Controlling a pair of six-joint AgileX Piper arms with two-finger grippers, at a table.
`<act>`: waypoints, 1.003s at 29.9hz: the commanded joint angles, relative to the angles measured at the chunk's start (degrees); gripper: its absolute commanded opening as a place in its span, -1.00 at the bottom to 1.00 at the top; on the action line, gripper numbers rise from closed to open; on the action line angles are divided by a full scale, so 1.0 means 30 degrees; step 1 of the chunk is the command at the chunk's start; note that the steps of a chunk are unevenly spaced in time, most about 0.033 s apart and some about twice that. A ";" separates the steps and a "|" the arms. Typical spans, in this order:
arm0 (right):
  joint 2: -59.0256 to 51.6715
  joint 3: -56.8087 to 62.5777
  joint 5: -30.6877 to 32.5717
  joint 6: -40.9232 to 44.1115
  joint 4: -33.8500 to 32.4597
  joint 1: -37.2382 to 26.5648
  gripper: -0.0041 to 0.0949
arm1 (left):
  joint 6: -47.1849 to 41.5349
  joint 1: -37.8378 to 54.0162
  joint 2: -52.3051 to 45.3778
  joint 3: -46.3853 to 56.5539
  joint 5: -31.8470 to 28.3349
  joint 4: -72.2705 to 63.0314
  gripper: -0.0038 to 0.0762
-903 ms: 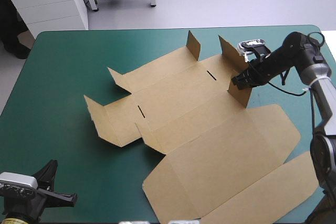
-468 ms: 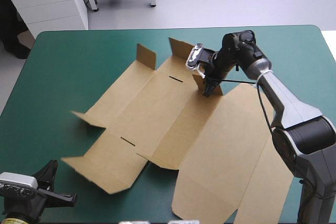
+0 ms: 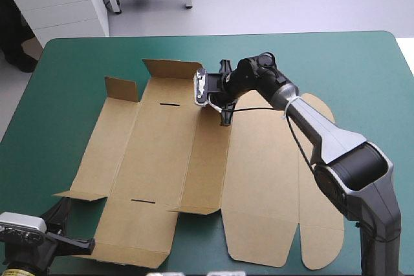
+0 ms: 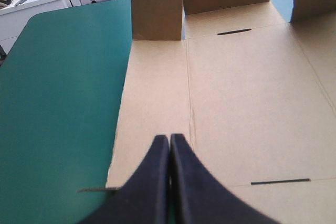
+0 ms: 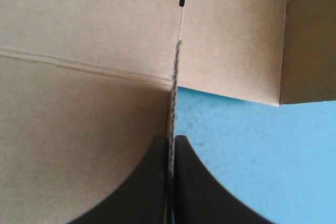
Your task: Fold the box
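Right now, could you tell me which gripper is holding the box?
The right gripper, shut on an edge of the box; the left gripper holds nothing.

The high camera looks forward and down from behind me over most of the table (image 3: 77, 69). My left wrist camera sits low, facing along the left gripper (image 4: 169, 137) across the box (image 4: 236, 103) to the far edge. My right one presses close along the right gripper (image 5: 171, 139). All share the box.
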 commanded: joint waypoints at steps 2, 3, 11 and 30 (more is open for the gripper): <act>-0.0475 -0.0647 -0.1281 -0.2195 0.1562 0.0465 -0.78 | -0.0096 -0.0160 0.0313 -0.0368 -0.1436 -0.0213 -0.93; -0.0395 -0.0647 -0.1324 -0.2195 0.1524 0.0569 -0.68 | -0.0096 -0.0160 0.0313 -0.0368 -0.1436 -0.0213 -0.93; -0.0888 -0.0925 -0.2074 0.0052 0.1570 0.0628 0.47 | -0.0096 -0.0160 0.0313 -0.0368 -0.1436 -0.0213 -0.93; -0.5640 -0.2243 0.1527 2.7996 -1.2413 0.0565 -0.96 | -0.0096 -0.0160 0.0313 -0.0368 -0.1436 -0.0213 -0.92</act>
